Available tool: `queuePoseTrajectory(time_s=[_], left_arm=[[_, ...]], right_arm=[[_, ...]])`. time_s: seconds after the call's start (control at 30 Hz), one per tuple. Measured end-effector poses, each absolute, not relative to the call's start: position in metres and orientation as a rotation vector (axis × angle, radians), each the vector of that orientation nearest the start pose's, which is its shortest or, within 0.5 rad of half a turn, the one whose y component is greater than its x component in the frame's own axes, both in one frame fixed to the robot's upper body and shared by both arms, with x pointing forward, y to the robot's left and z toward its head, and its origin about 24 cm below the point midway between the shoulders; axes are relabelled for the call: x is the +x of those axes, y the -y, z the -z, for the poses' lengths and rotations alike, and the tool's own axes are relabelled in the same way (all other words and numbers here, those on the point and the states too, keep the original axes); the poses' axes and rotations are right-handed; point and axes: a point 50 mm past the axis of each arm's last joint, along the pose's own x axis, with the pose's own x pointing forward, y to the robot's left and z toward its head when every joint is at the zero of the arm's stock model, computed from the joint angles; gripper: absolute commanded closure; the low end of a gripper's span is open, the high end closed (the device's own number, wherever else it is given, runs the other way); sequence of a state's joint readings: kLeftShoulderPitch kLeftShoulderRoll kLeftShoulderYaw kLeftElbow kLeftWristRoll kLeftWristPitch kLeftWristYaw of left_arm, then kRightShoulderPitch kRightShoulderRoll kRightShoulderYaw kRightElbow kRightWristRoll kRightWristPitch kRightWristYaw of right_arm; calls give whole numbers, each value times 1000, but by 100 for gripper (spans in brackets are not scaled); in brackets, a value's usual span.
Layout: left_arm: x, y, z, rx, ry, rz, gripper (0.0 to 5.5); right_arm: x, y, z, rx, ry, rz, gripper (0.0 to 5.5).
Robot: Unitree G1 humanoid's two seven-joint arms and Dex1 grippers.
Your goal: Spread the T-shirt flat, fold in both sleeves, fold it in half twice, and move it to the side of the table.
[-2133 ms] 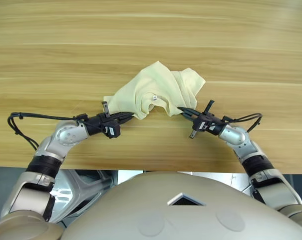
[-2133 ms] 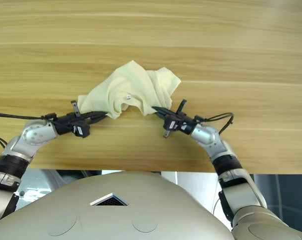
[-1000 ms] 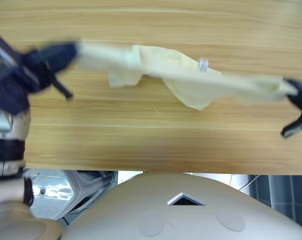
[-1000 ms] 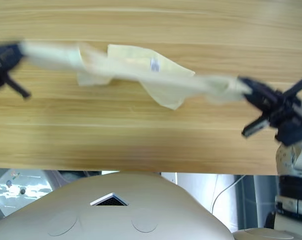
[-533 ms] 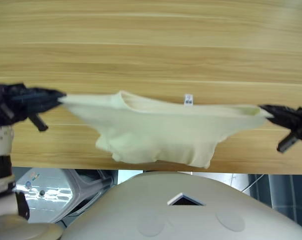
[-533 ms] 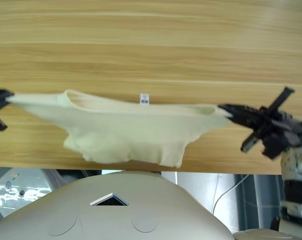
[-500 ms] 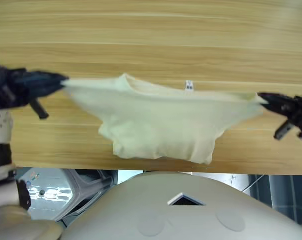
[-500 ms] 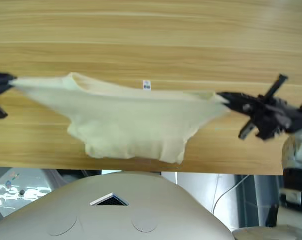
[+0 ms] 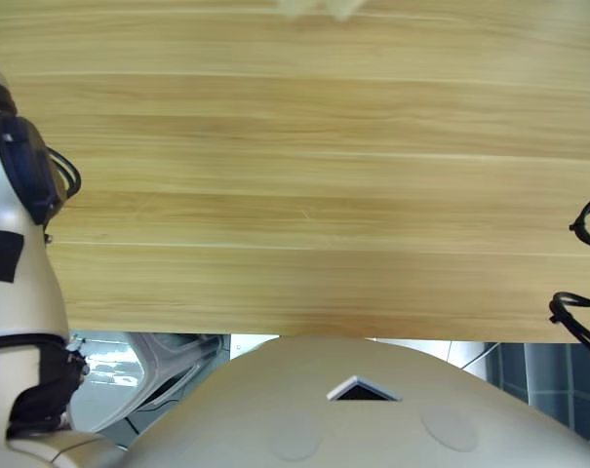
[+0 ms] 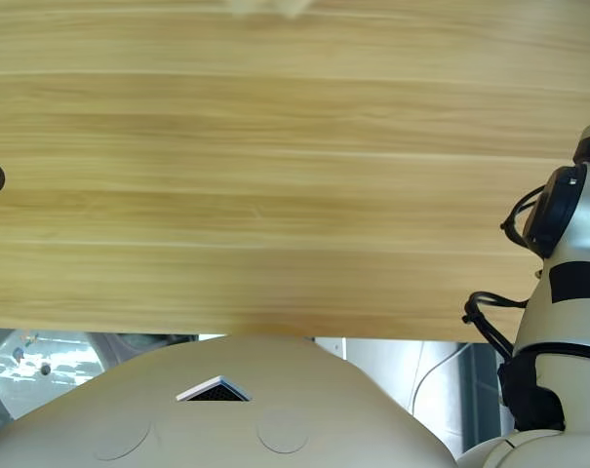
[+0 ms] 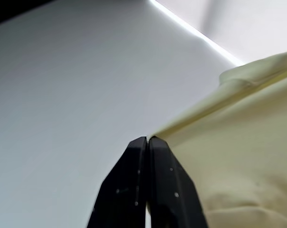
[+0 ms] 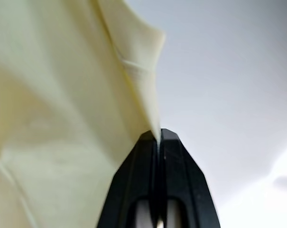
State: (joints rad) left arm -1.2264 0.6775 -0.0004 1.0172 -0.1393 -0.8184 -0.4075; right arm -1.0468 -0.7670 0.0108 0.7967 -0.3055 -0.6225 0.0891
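We find the left gripper pinched tight on one edge of the T-shirt, and the right gripper pinched tight on another edge. The shirt is held up off the table. We see a pale scrap of it at the head views' top edge.

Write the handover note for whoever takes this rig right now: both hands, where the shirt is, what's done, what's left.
Left hand: shut on an edge of the T-shirt.
Right hand: shut on another edge of it.
T-shirt: hangs between the two raised hands, off the table; a pale bit of it shows at the head view's top edge.
Done: shirt gripped and lifted; not laid flat yet.
Left: lay it flat, fold in both sleeves, fold in half twice, move it to the table's side.
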Motion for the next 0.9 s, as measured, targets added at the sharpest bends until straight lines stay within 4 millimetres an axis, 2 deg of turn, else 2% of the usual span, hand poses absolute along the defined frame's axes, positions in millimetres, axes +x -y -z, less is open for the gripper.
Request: queuePoseTrajectory(time_s=[0.03, 0.07, 0.1, 0.17, 0.2, 0.23, 0.3, 0.33, 0.37, 0.4, 0.47, 0.6, 0.77, 0.9], left_arm=[[353, -247, -333, 650, 1006, 143, 548], [348, -258, -319, 688, 1009, 119, 548], [347, -266, -295, 720, 960, 131, 548], [345, -274, -227, 754, 762, 226, 548], [342, -274, -199, 762, 671, 289, 548], [335, -272, -159, 759, 534, 383, 548], [307, -272, -82, 709, 250, 571, 548], [291, -273, -59, 659, 168, 642, 548], [281, -274, -49, 610, 141, 682, 548], [273, -276, -48, 575, 153, 738, 548], [264, -278, -52, 510, 199, 824, 548], [232, -276, -57, 439, 267, 1111, 548], [206, -272, -71, 553, 272, 1255, 548], [178, -261, -58, 671, 140, 1372, 548]], right_arm=[[353, 259, -307, -1018, 812, 66, 550], [346, 266, -300, -1035, 841, 79, 550], [341, 271, -283, -1068, 820, 55, 550], [335, 277, -235, -1100, 708, -27, 550], [333, 277, -215, -1109, 656, -65, 550], [330, 275, -189, -1112, 586, -124, 550], [317, 270, -136, -1102, 433, -276, 550], [306, 265, -117, -1104, 387, -372, 550], [296, 259, -105, -1100, 367, -461, 550], [284, 252, -96, -1077, 364, -552, 550], [262, 246, -87, -1030, 355, -692, 550], [198, 247, -60, -1007, 184, -1142, 550], [167, 251, -50, -960, 76, -1330, 550], [154, 255, -40, -953, -13, -1390, 550]])
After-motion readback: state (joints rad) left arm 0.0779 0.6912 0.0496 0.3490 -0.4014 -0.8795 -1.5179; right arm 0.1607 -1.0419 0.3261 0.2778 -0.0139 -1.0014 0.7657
